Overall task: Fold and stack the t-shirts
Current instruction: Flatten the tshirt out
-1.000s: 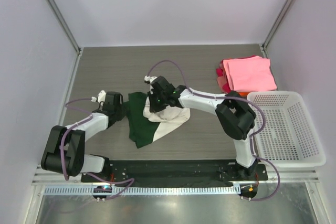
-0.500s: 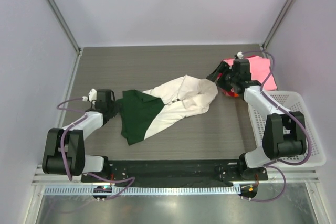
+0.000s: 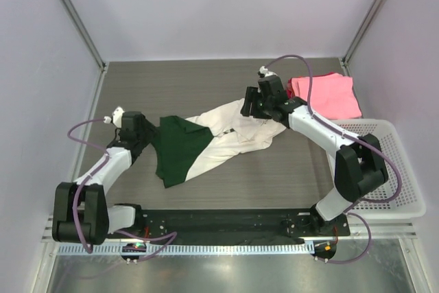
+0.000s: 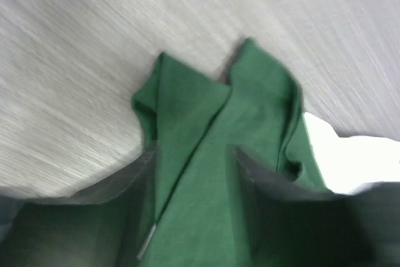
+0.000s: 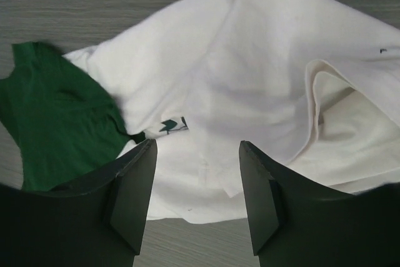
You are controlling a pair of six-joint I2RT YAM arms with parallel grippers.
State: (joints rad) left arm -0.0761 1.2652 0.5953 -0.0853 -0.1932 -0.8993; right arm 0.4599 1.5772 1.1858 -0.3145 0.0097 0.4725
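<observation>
Now the cream and green t-shirt (image 3: 219, 143) lies drawn out in a long slant across the middle of the worktop (image 3: 171, 90), where a second ago it sat bunched in a heap under the right tool (image 3: 250, 108). That tool has let go and come back from the right. It hovers released over the far right cream end, with nothing between its jaws. The left tool (image 3: 144, 135) sits at the green left end, jaws apart astride a green fold, apparently released rather than pinching. The shirt is opened out but not flat: creases and a turned flap remain, and I judge no fold is made yet. Just right of the cream end stands the stack of folded t-shirts (image 3: 326, 95), pink on top, with the mesh basket (image 3: 374, 169) nearer. Open room lies far left and along the near middle.
</observation>
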